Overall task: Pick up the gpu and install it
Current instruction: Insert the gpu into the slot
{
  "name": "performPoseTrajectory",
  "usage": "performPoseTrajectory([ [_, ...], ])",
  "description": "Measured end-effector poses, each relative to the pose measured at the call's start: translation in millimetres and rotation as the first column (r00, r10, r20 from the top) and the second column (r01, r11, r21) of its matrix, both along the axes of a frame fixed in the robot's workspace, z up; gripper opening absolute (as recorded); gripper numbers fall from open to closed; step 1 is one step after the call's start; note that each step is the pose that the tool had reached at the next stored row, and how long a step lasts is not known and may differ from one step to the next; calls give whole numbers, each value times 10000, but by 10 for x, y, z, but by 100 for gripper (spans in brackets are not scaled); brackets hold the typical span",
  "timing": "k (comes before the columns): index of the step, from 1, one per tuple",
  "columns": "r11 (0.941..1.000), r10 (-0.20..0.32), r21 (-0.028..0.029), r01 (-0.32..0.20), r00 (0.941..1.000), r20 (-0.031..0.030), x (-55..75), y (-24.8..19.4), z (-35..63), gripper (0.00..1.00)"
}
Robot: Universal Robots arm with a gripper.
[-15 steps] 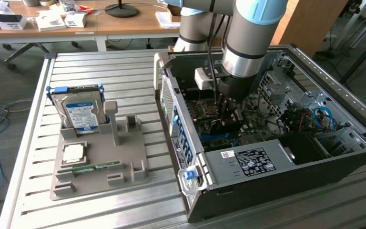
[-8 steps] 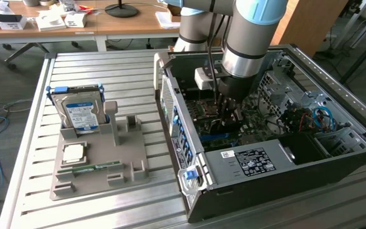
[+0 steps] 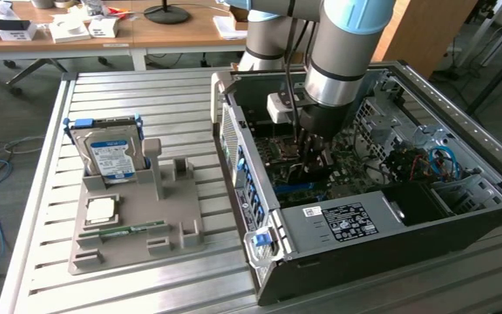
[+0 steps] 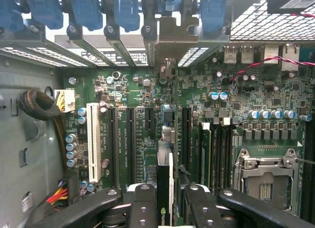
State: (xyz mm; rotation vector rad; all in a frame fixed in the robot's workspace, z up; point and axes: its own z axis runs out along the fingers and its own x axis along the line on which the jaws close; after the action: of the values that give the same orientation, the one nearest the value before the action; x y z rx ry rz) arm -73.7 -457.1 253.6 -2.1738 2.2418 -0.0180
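Fixture tray [image 3: 177,216]: grey, resting on the slatted metal surface [image 3: 146,98], to the exterior view's left of the computer case [image 3: 233,131].
RAM stick [image 3: 133,230]: narrow and green, standing on edge in holders at the near end of the tray.
Processor chip [image 3: 101,209]: square, with a pale lid, lying flat just behind the RAM stick.
Hard drive [image 3: 110,154]: silver with a blue label, standing on edge in a slot at the far end of the tray.
Computer case: lying on its side with the side panel off; the labelled power supply [image 3: 347,219] sits at the near end.
Pincer [image 4: 170,191]: down inside the case above the motherboard [image 4: 142,139]. Its black fingers [image 4: 142,208] are closed on the gpu [image 4: 164,179].
gpu: held edge-on between the fingers and upright over the motherboard, in line with the black expansion slots. Its end bracket points towards the row of blue latches [image 4: 88,11]. Whether it is seated in a slot cannot be told.
Processor socket [image 4: 266,179]: metal-framed, well to one side of the gpu.
Arm [image 3: 342,59]: grey with a pale blue joint, reaching down into the case.
Desks [image 3: 172,26]: wooden, beyond the surface, carrying small boxes.
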Motion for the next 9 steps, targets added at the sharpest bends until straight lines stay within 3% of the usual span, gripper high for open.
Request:
performPoseTrajectory([
  [9, 10000, 2, 28, -2, 10000, 13, 0, 0, 0, 26],
])
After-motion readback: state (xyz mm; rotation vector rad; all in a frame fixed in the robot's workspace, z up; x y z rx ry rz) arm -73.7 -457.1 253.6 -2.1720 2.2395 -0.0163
